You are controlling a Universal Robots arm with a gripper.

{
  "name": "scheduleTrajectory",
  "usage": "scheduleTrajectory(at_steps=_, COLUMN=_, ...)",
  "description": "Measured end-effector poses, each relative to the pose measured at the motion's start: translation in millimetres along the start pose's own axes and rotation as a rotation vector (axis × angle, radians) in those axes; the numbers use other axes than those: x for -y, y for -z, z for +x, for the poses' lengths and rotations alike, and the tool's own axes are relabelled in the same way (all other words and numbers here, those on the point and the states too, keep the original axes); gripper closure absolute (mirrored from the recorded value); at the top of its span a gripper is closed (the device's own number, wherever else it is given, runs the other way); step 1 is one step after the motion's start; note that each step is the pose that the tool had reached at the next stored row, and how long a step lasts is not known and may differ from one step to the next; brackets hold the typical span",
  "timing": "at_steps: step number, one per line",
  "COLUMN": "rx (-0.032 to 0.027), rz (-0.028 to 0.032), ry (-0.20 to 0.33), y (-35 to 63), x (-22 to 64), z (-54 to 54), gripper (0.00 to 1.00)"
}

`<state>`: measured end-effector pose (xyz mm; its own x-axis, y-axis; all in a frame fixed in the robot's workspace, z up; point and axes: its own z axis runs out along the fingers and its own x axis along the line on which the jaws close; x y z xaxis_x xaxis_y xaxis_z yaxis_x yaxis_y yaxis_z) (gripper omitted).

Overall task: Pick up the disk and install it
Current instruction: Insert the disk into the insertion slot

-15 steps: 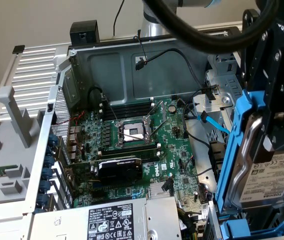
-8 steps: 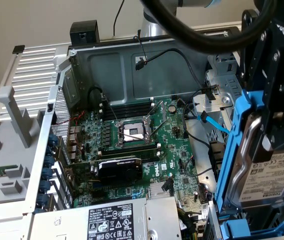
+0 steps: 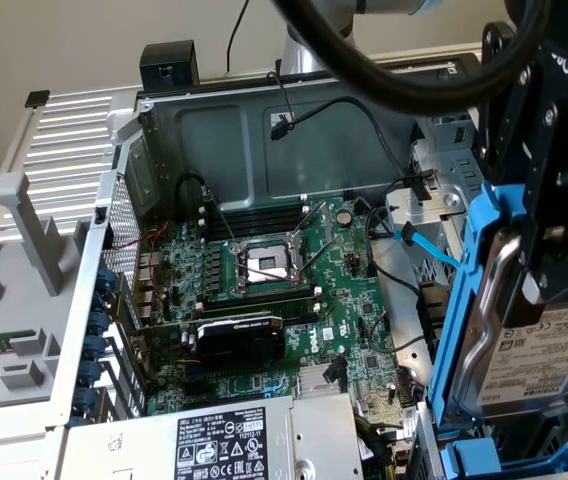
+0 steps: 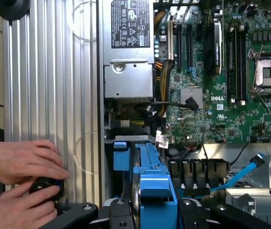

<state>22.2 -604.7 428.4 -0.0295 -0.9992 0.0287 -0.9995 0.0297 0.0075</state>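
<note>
Exterior view: the claw [image 3: 556, 282] is closed on the disk [image 3: 539, 360], gripping its blue frame; the disk hangs on edge just under the claw, label showing, over a corner of the open computer case [image 3: 164, 130]; the circuit board [image 3: 274, 290] lies lower, well to the side of the claw. Wrist view: the claw [image 4: 154, 215] clamps the disk [image 4: 150, 183] from both sides; the power supply [image 4: 128, 52] sits ahead of the claw; a person's two hands [image 4: 16, 162] hold a black knob [image 4: 46, 187] beside it.
</note>
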Motion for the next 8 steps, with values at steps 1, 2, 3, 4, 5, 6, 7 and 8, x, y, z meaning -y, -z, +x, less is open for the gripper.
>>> scheduleTrajectory(at_steps=1, rx=0.0001, rz=0.0001, ry=0.0, y=-0.2, x=0.0, z=0.0, gripper=0.63)
scheduleTrajectory(at_steps=2, rx=0.0001, rz=0.0, ry=0.0, y=-0.3, x=0.0, z=0.0, gripper=0.63)
scheduleTrajectory(at_steps=3, rx=0.0003, rz=0.0001, ry=0.0, y=-0.6, x=0.0, z=-0.1, gripper=0.63)
scheduleTrajectory(at_steps=4, rx=0.0005, rz=0.0001, ry=0.0, y=-0.8, x=0.0, z=-0.2, gripper=0.63)
scheduleTrajectory(at_steps=5, rx=0.0003, rz=0.0001, ry=0.0, y=-0.8, x=0.0, z=-0.3, gripper=0.63)
scheduleTrajectory(at_steps=6, rx=0.0002, rz=0.0001, ry=0.0, y=-0.9, x=0.0, z=-0.3, gripper=0.63)
scheduleTrajectory(at_steps=7, rx=0.0001, rz=0.0001, ry=0.0, y=-1.0, x=0.0, z=-0.4, gripper=0.63)
scheduleTrajectory(at_steps=8, rx=0.0001, rz=0.0001, ry=0.0, y=-1.4, x=0.0, z=-0.5, gripper=0.63)
